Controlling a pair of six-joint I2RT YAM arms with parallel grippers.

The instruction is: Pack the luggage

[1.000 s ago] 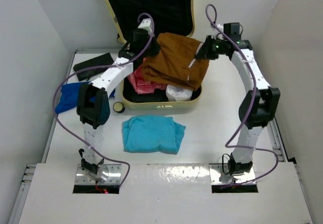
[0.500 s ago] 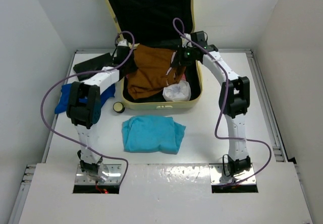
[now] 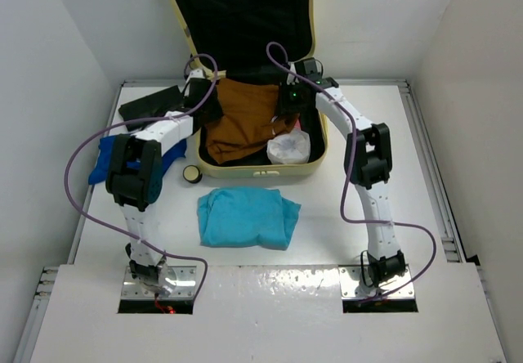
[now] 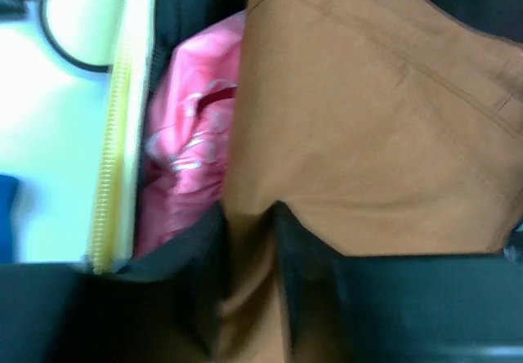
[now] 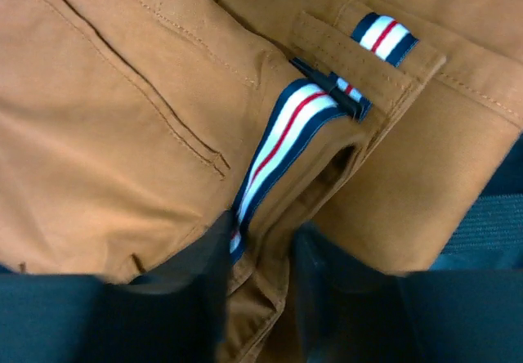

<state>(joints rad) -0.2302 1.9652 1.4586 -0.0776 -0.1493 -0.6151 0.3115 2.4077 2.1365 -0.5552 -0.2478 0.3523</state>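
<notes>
The cream-yellow luggage point(image 3: 255, 169) lies open at the table's back, its black-lined lid upright. Brown trousers point(image 3: 241, 118) lie folded inside it, over a pink garment point(image 4: 188, 167) and beside a white bundle point(image 3: 288, 146). My left gripper point(image 3: 209, 101) is opening at the trousers' left edge point(image 4: 249, 298). My right gripper point(image 3: 292, 101) is opening at their waistband with the striped ribbon point(image 5: 278, 146). A teal garment point(image 3: 248, 216) lies folded on the table in front of the luggage.
A blue garment point(image 3: 105, 160) lies at the left, and a flat black pouch point(image 3: 151, 103) at the back left. The luggage's black wheel point(image 3: 192, 174) sticks out at its front left corner. White walls close in the sides.
Both grippers have carried the brown trousers left and down into the luggage. The trousers now lie flatter inside the shell and cover most of the pink garment.
</notes>
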